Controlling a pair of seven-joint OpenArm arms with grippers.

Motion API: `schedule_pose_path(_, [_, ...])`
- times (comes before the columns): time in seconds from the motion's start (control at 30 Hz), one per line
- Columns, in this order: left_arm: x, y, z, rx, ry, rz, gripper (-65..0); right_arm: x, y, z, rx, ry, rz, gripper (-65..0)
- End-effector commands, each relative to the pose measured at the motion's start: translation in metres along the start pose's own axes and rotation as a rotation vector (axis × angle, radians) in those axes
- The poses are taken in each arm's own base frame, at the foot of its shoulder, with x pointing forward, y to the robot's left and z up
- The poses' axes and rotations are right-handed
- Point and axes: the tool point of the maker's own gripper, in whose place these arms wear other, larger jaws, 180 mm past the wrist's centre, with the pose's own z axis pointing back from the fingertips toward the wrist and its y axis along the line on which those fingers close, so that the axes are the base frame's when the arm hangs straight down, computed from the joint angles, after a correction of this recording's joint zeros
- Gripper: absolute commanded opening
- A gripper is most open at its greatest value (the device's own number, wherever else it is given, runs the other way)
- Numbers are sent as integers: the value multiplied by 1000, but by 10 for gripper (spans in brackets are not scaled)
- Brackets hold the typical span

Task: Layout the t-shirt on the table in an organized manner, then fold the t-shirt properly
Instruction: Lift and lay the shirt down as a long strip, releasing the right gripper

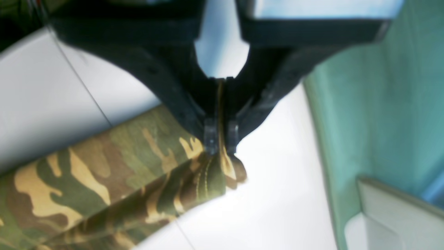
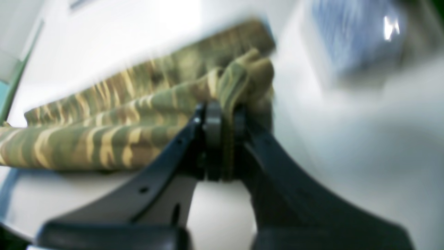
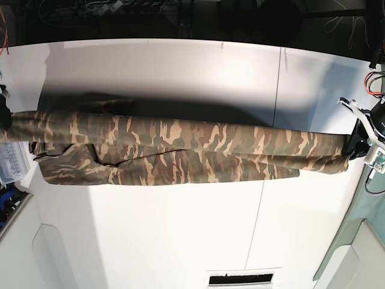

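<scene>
Base view shows the t-shirt [image 3: 180,153] stretched across the table [image 3: 180,66], edge to edge. Your left gripper [image 1: 221,140] is clamped on one end, your right gripper [image 2: 222,139] pinches the other. Keep the tension even and lower both ends together so it lands flat.

**Camouflage shirt stretched across white table**

The shirt [image 3: 174,150], in olive, brown and tan camouflage, hangs as a long taut band, folded lengthwise, its two ends raised. It spans nearly the full width of the table [image 3: 180,235], crossing a thin dark seam.
</scene>
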Motion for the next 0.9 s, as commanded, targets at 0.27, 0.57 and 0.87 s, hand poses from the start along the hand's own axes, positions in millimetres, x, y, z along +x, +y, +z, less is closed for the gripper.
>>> schedule_pose_path(0.27, [-32,-5,-79,-61,85,127,-402,12,7,-92,52,58,-49,-365])
schedule_pose_path(0.57, [-72,-15,-85,-83,258,242,-390,-57,10,-80,78,215,-146,-264])
schedule_pose_path(0.87, [-85,-26,-59,-130,226,321,-390,-127,13,-46,69,273,-254,-264])
